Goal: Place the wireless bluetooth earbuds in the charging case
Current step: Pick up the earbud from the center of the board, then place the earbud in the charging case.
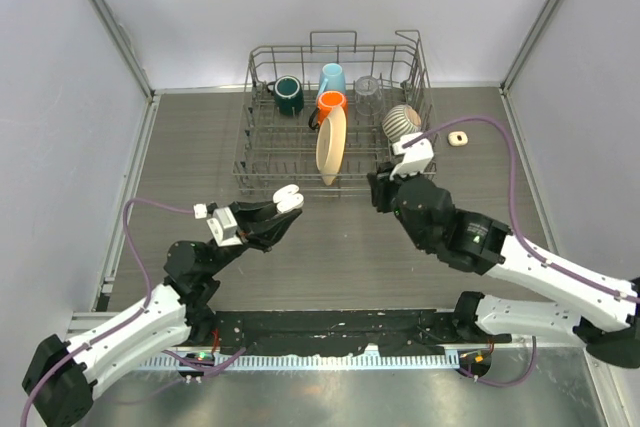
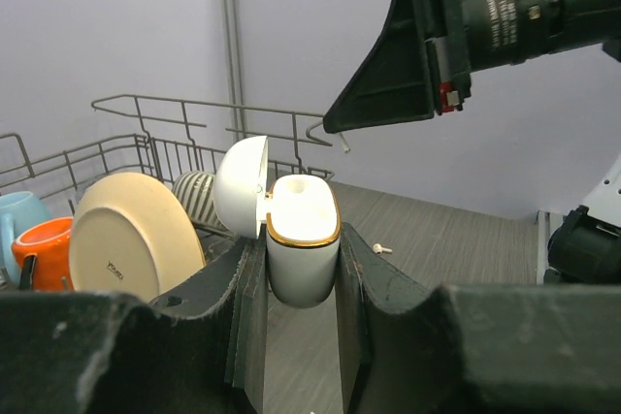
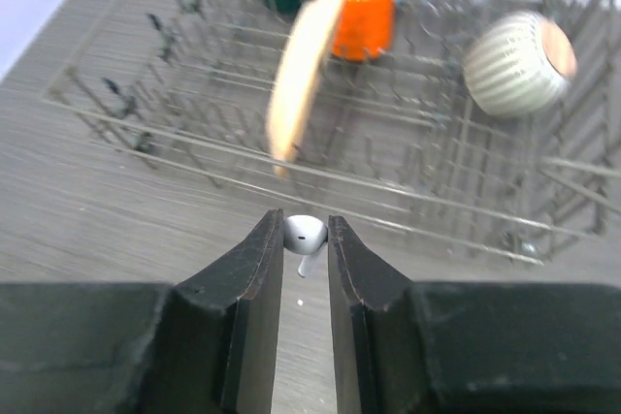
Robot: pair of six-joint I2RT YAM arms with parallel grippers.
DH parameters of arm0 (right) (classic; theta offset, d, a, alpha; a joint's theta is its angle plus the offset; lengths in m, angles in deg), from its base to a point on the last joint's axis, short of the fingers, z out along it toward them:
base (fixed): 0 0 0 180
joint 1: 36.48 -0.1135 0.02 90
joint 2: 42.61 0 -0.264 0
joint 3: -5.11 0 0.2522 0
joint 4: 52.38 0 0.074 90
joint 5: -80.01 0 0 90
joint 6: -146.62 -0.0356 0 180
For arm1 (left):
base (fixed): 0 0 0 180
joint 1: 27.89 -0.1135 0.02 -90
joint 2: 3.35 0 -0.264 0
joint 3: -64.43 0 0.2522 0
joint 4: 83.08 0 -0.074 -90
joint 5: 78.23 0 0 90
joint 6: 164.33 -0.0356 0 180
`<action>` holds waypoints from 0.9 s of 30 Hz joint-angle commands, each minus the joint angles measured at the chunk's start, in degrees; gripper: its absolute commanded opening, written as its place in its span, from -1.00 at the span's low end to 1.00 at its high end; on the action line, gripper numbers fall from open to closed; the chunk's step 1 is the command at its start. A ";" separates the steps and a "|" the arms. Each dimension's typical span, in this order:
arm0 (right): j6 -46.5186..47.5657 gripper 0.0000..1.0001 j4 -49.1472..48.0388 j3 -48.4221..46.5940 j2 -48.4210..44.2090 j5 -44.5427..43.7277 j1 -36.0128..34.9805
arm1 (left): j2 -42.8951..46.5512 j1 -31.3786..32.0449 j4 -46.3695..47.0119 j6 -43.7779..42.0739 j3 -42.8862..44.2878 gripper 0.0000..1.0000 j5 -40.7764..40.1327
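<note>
The white charging case [image 2: 303,264] has a gold rim and its lid is swung open to the left. My left gripper [image 2: 302,239] is shut on its body and holds it upright above the table. From above, the case [image 1: 288,197] sits at the tips of the left gripper [image 1: 280,209]. One white earbud [image 3: 306,237] is pinched by its head, stem hanging down, in my shut right gripper [image 3: 305,230]. That gripper [image 1: 378,192] hovers right of the case, in front of the rack. Another earbud [image 2: 382,249] lies on the table beyond the case.
A wire dish rack [image 1: 260,162] stands at the back with a cream plate [image 1: 331,142], orange mug [image 1: 332,102], green mug [image 1: 289,95], blue mug [image 1: 332,77] and striped bowl [image 1: 401,123]. A small cream object [image 1: 458,138] lies right of the rack.
</note>
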 commanded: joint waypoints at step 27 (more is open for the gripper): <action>15.07 -0.98 -38.54 -3.26 9.72 0.31 -18.96 | -2.40 0.08 1.49 0.06 3.33 -1.00 -2.19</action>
